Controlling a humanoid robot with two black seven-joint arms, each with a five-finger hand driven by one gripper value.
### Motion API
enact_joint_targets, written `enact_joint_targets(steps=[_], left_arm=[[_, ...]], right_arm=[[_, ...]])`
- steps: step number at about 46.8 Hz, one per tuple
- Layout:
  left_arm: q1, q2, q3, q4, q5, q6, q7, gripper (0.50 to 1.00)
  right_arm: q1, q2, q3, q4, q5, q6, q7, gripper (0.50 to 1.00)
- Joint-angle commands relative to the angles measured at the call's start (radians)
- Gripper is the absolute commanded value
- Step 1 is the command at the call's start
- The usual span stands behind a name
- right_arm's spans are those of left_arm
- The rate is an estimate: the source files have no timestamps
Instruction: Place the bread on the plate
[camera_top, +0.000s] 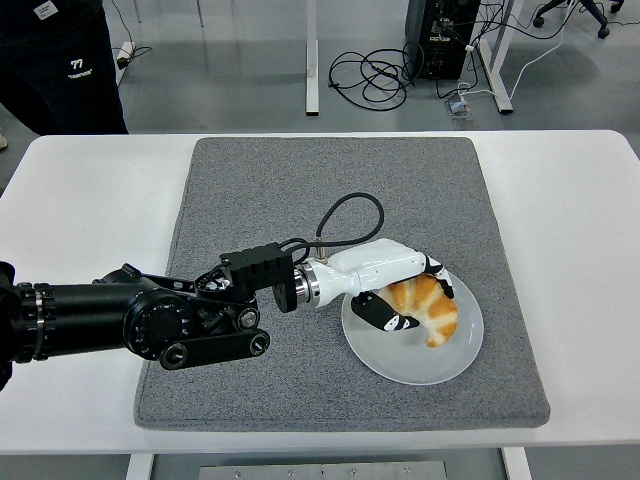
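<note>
The left robot hand (405, 296) reaches in from the left edge over the grey mat (250, 370) and is closed round the bread (428, 308) — a golden croissant — with the fingers (385, 316) wrapped under and over its near end. The bread sits low over the white plate (400, 358), within its rim on the upper half; whether its underside already touches the plate is hard to tell, since the hand covers that side. The white shell of the hand hides the left end of the bread and the upper left of the plate's rim. A black cable (345, 215) loops up from the wrist. The black forearm (110, 320) is cut off at the left edge. The mat lies on the white table (80, 200), whose near edge runs along the bottom. At the top left stands a person (60, 60) in dark clothes — only the torso shows
</note>
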Motion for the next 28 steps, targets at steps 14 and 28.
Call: enact_joint_targets(steps=[14,28], left_arm=[[0.06,-0.037,-0.003,0.079,-0.002,0.007,-0.034,0.5],[0.072,-0.043,-0.012,0.092,-0.017,0.009,-0.037,0.5]], right_arm=[[0.0,0.0,0.0,0.0,0.0,0.0,0.0,1.0],[0.0,0.0,0.0,0.0,0.0,0.0,0.0,1.0]])
